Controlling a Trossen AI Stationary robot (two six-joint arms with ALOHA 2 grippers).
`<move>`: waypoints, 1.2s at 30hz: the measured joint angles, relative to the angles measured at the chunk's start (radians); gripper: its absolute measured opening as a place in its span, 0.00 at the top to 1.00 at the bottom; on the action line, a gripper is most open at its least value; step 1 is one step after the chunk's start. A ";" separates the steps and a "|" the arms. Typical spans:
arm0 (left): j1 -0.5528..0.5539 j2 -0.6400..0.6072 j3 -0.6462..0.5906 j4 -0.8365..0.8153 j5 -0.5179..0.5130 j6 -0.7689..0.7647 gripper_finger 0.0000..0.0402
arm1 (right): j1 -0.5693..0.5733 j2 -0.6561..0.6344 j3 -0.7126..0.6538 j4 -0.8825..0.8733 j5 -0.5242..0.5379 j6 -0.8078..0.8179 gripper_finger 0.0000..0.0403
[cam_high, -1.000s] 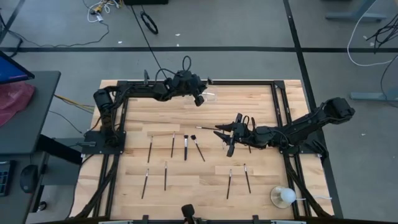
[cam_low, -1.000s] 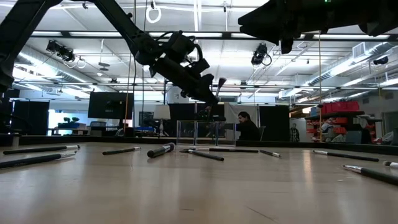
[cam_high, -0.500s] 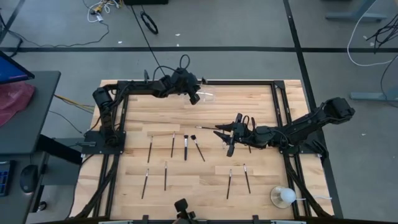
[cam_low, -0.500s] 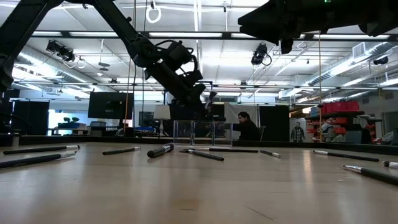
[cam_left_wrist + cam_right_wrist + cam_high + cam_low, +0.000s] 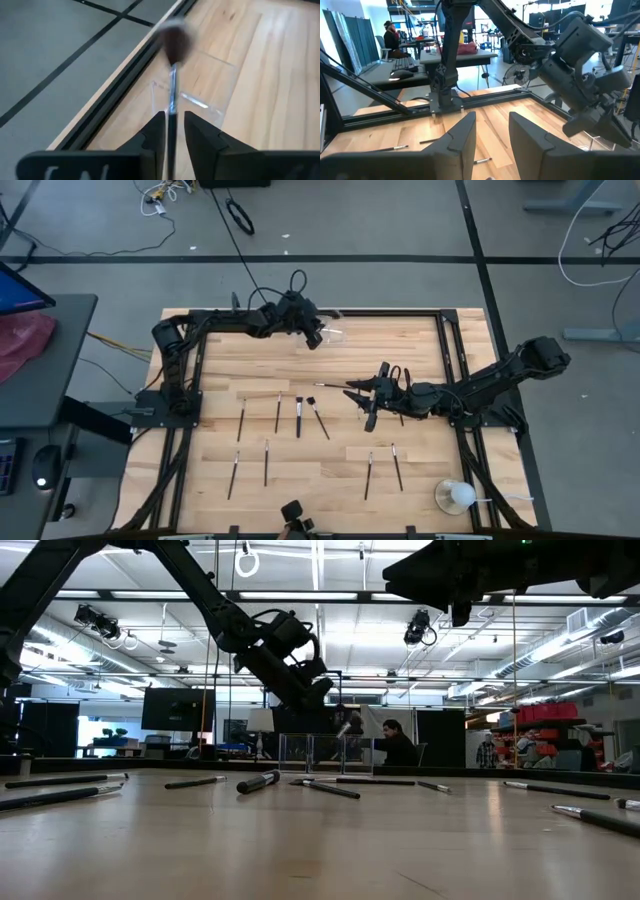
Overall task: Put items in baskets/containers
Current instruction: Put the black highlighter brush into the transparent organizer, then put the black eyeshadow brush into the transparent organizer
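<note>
Change: since a second ago the left claw (image 5: 318,337) has dipped a little at the clear holder by the far rail; the right claw (image 5: 358,397) has not shifted.
Left claw: over the near-left corner of the holder, at the far edge of the table (image 5: 420,350).
Left claw fingers: a brush (image 5: 172,75) stands between the two fingers (image 5: 200,137), handle in the gap and bristles out ahead; whether they pinch it or have let go I cannot tell.
Held brush: its dark tuft points past the claw over the holder; in the low view it pokes up beside the claw, above the holder's rim.
Holder: straight ahead of and under the left claw, its clear walls (image 5: 205,100) just beyond the fingertips.
Right claw: mid-table, well right of the left claw, pointing left.
Right claw fingers: apart, with a bare gap between them and nothing inside.
Loose brushes: four in a row (image 5: 279,412) just left of the right claw, with a long one (image 5: 335,386) lying ahead of its tip; two more (image 5: 250,467) nearer the front edge, and two (image 5: 383,470) in front of the right arm.
White ball: at the front right corner (image 5: 457,496), well in front and to the right of the right claw.
Person: seated beyond the table (image 5: 397,745), behind the holder in the low view.
</note>
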 joint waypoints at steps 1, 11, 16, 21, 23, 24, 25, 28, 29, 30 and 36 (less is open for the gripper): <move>0.000 0.006 -0.001 -0.008 0.000 -0.002 0.78 | 0.000 0.000 0.000 0.000 0.000 0.000 0.71; 0.001 -0.017 -0.001 -0.020 0.005 -0.010 0.63 | 0.000 0.000 0.001 -0.082 0.000 0.059 0.71; -0.007 -0.137 -0.002 -0.138 0.035 0.002 0.61 | -0.006 -0.050 0.001 -0.244 0.008 0.204 0.69; -0.062 -0.275 -0.001 -0.285 0.081 0.051 0.64 | 0.006 -0.136 0.002 -0.580 0.003 0.426 0.61; -0.108 -0.307 -0.001 -0.336 0.084 0.068 0.66 | 0.017 -0.161 0.002 -0.738 -0.016 0.527 0.58; -0.133 -0.317 -0.001 -0.348 0.084 0.073 0.67 | 0.021 -0.172 0.002 -0.814 -0.029 0.577 0.56; -0.161 -0.325 -0.001 -0.370 0.084 0.077 0.68 | 0.026 -0.181 0.002 -0.890 -0.044 0.631 0.55; -0.256 -0.325 -0.014 -0.364 0.084 0.079 0.70 | 0.032 -0.198 0.002 -1.117 -0.094 0.788 0.54; -0.288 -0.326 -0.036 -0.327 0.084 0.080 0.70 | 0.032 -0.199 0.002 -1.186 -0.109 0.836 0.54; -0.319 -0.325 -0.067 -0.271 0.082 0.080 0.71 | 0.032 -0.199 0.002 -1.250 -0.117 0.882 0.54; -0.452 -0.329 -0.263 0.056 0.074 0.036 0.73 | 0.040 -0.166 0.001 -1.499 -0.033 1.126 0.56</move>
